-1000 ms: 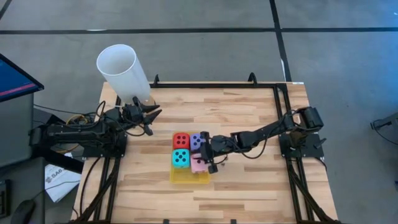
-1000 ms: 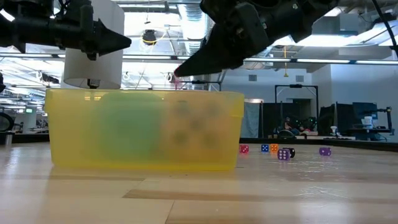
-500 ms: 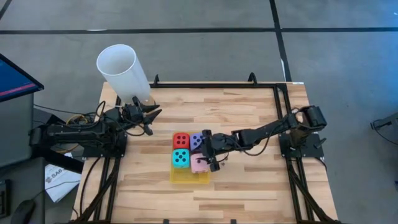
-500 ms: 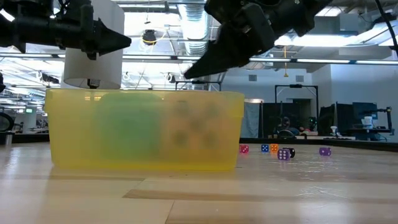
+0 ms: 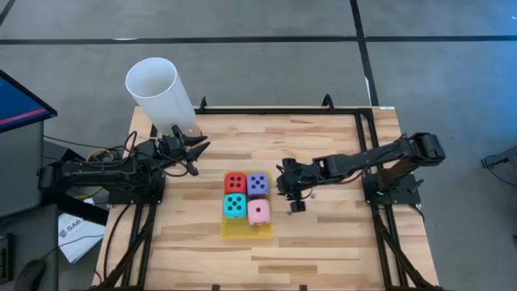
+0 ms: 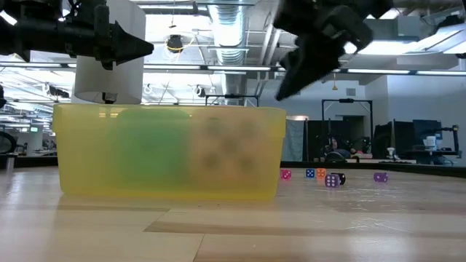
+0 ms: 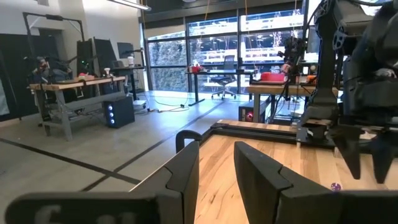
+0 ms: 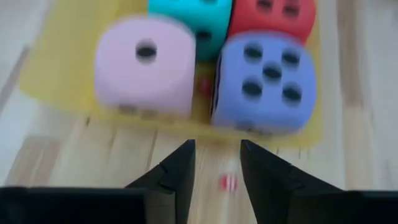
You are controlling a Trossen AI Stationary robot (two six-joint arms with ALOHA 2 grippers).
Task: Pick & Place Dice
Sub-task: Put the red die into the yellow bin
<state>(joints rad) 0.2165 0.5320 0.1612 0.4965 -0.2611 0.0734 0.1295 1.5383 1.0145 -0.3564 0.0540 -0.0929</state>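
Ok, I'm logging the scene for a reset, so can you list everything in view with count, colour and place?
Big dice: four, red, purple, cyan, pink, packed two by two in the tray.
Tray: one, yellow, table centre.
Tiny dice: several, pink, blue, orange, purple, on the table beyond the tray in the low view.
Cup: one, white, table's far left corner.
Table: one, light wood.
Left pincer: near the cup.
Right pincer: empty, beside the tray.

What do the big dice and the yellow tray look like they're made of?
Big dice: probably soft foam, given the matte faces and rounded corners. Yellow tray: translucent plastic with a slight sheen, since blurred dice colours show through its wall.
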